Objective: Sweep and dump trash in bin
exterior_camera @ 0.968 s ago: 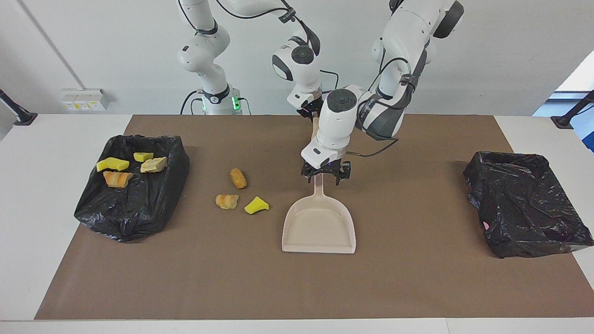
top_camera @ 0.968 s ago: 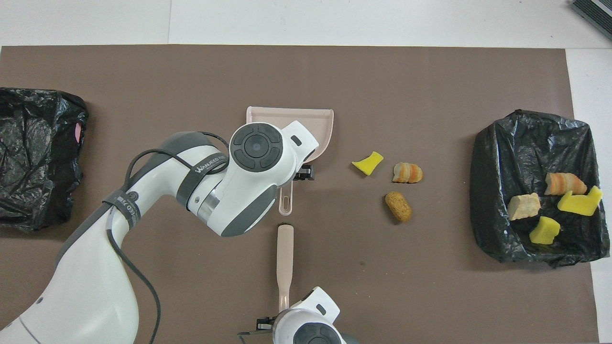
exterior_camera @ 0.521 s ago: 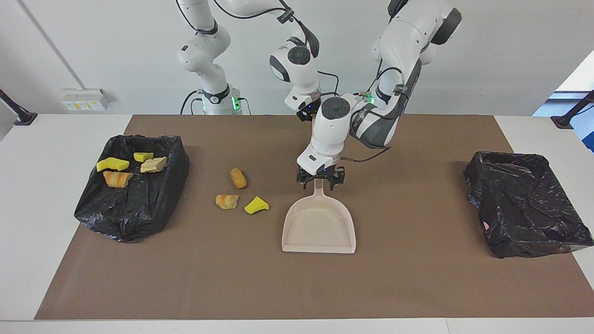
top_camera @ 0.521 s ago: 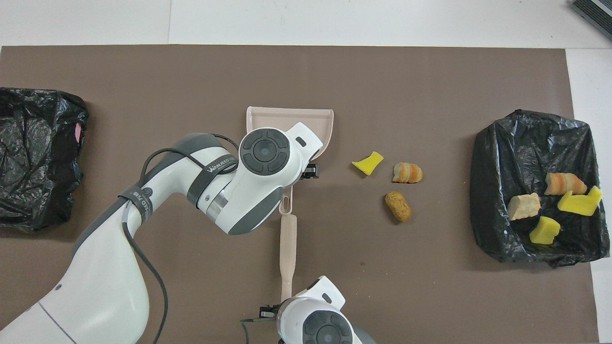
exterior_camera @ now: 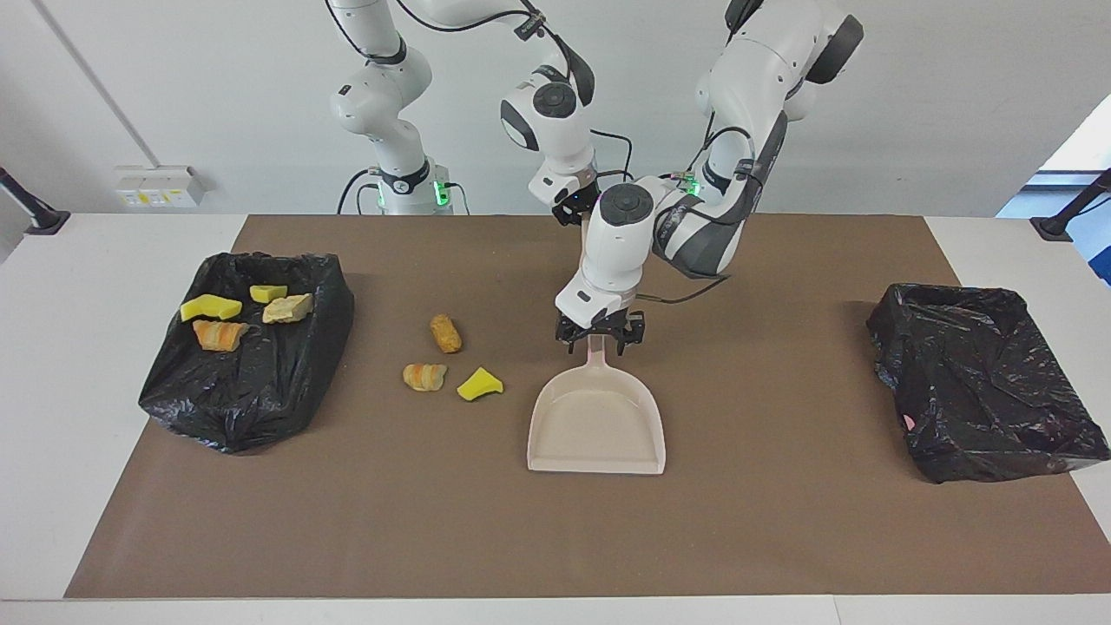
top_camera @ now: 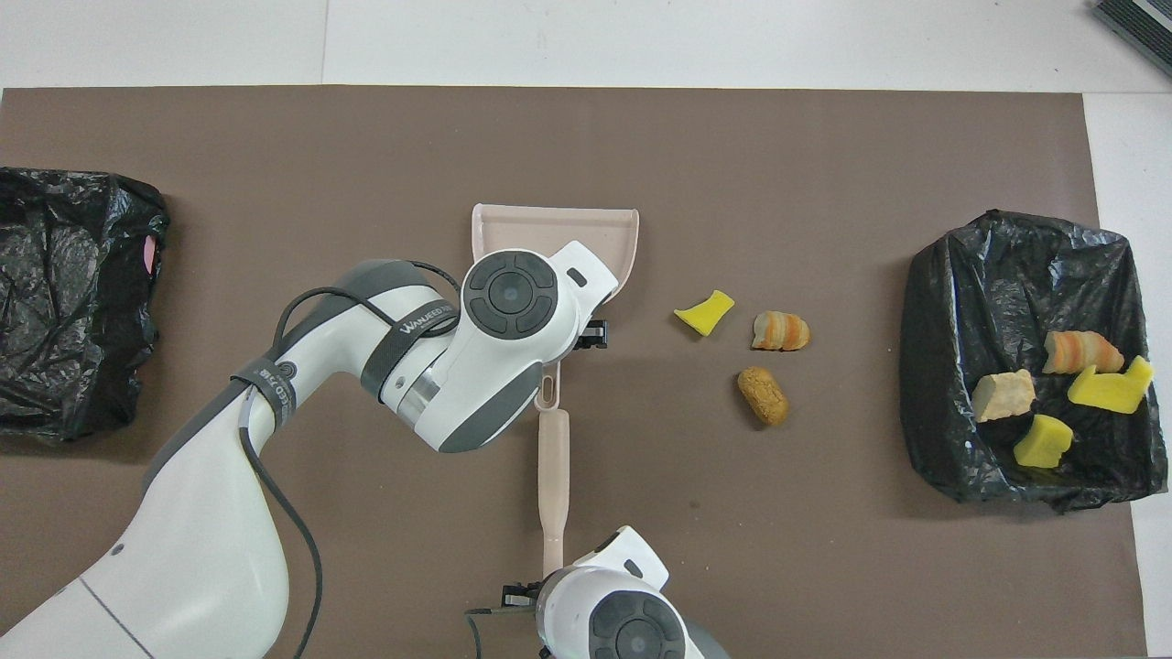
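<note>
Since a second ago, my left pincer (exterior_camera: 594, 341) dropped onto the beige plastic dustpan's (exterior_camera: 597, 425) handle, fingers narrowing astride it. My right pincer (exterior_camera: 575, 211) closed on the beige brush (top_camera: 553, 476) and moved it slightly toward the dustpan. Loose trash (exterior_camera: 447, 362) lay beside the pan, toward my right arm's end.

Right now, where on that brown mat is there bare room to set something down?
The widest bare patch lies between the dustpan and the empty black bin at the left arm's end. The mat strip farthest from the robots is bare too. It is crowded between the dustpan and the filled bin, where three trash pieces lie.
</note>
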`<state>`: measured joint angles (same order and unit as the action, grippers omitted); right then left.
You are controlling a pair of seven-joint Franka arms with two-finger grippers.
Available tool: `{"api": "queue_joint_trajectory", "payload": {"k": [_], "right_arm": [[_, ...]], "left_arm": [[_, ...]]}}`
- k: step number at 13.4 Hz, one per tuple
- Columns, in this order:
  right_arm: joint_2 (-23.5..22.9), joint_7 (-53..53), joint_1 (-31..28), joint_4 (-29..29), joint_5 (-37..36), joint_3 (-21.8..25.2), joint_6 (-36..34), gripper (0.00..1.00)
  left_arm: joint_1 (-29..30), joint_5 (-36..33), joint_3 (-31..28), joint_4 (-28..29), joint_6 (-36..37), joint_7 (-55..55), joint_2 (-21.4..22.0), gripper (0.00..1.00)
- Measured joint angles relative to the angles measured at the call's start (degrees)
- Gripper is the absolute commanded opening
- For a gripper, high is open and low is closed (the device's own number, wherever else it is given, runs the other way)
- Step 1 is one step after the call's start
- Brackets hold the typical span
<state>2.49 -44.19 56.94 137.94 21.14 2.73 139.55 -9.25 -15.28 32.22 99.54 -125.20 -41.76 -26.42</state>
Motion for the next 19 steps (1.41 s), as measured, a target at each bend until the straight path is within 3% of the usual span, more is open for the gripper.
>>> {"api": "queue_joint_trajectory", "payload": {"k": [3, 4, 7, 10, 19], "right_arm": [[-0.6, 0.0, 0.0, 0.2, 0.0, -0.2, 0.2, 0.0], [-1.1, 0.0, 0.0, 0.2, 0.0, -0.2, 0.5, 0.0], [-1.6, 0.1, 0.1, 0.2, 0.0, -0.3, 0.9, 0.01], [-1.6, 0.2, 0.1, 0.2, 0.0, -0.3, 1.0, 0.25], [-1.6, 1.1, 0.2, 0.0, 0.1, -0.3, 1.0, 0.55]], "left_arm": [[0.0, 0.0, 0.3, 0.4, 0.9, 0.0, 0.0, 0.25], [0.0, -0.1, 0.3, 0.4, 1.2, 0.0, 0.0, 0.17], [0.6, -0.3, 0.3, -0.4, 1.3, 0.1, 0.1, 0.08], [2.1, -0.6, 0.3, -1.7, 2.4, 3.9, 0.5, 0.02], [6.1, -0.7, 0.0, -2.7, 12.7, 35.9, 3.8, 0.03]]}}
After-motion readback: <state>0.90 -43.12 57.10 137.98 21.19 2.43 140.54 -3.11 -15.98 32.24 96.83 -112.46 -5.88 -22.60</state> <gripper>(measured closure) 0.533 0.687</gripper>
